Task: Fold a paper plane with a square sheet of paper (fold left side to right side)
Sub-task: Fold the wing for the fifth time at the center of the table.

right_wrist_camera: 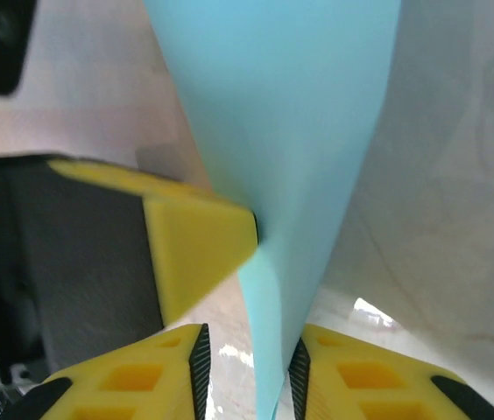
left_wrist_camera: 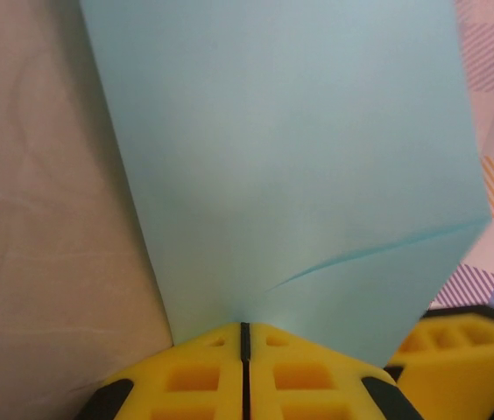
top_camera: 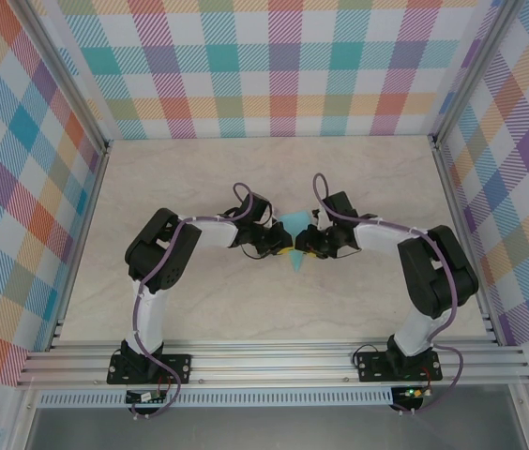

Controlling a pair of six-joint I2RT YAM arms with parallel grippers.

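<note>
Top external view: you have one thin turquoise paper sheet point(top_camera: 293, 228), already creased into a narrow tapering shape. It is held up off the pale marbled tabletop point(top_camera: 246, 309) at the middle of the workspace, right between the two grippers, with its sharp tip pointing toward the arm bases.

Your left gripper point(top_camera: 277, 247) has its yellow fingers pressed flat together on the paper's lower edge. In the left wrist view the seam between them is a hairline point(left_wrist_camera: 243, 331), and the sheet point(left_wrist_camera: 291, 175) fans up out of it with one faint diagonal crease.

Your right gripper point(top_camera: 309, 246) is not clamped. In the right wrist view its jaws stand apart point(right_wrist_camera: 247, 350) and the paper point(right_wrist_camera: 282, 131) runs edge-on through the gap, with tabletop showing beside it.

Count one sheet, two arms and two grippers.

Judge the paper as very light, limp across its flat faces and stiffer along its folds. It will likely bow, flutter or crumple under a hard pull, and smooth pads may let it slide. Take hold close to an edge or along a crease, pinching flat and not at the fragile tip, and keep both holds near each other so the span between them does not sag.
</note>
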